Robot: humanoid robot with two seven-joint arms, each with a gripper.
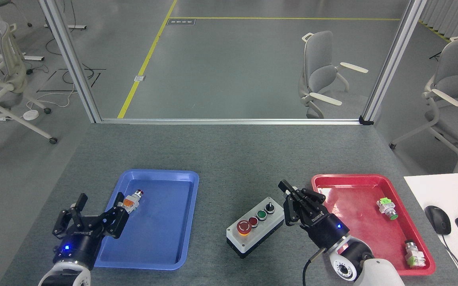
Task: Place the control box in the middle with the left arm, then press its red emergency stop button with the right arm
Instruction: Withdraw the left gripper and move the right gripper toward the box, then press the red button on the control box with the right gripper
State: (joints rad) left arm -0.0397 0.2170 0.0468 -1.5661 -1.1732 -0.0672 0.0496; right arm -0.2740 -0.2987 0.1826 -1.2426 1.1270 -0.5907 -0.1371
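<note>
- The control box [255, 227] sits on the table [229, 155] near the front edge, between the blue tray [109, 254] and the red tray [376, 179], touching neither. So step 1 looks done, pretty much in the middle.
- It lies at a slant, with the black knob [269, 207] at the far-right end and the red e-stop [243, 227] at the near-left end. Green button [261, 215] and small red button [253, 221] are in between.
- Left gripper [90, 216] is over by the blue tray's left edge, well apart from the box, fingers spread and holding nothing. A loose orange push-button part [130, 201] lies in that tray just past its fingertips; can't tell if they touch.
- Right gripper [298, 200] is just beside the box's far-right end, next to the knob, fingers bunched together and empty. Whether it's touching the box, can't tell from this angle.
- So step 2 is what's in hand: the press with the right arm.
- Next move, best guess: the right gripper has to carry on toward the table's front-left, along the row of 4 controls to the e-stop at the other end, then come straight down on it.
- It needs to clear the knob and the 2 smaller buttons on the way, and not shove the box sideways.
- 2 green-tipped parts [387, 209] in the red tray aren't involved.
</note>
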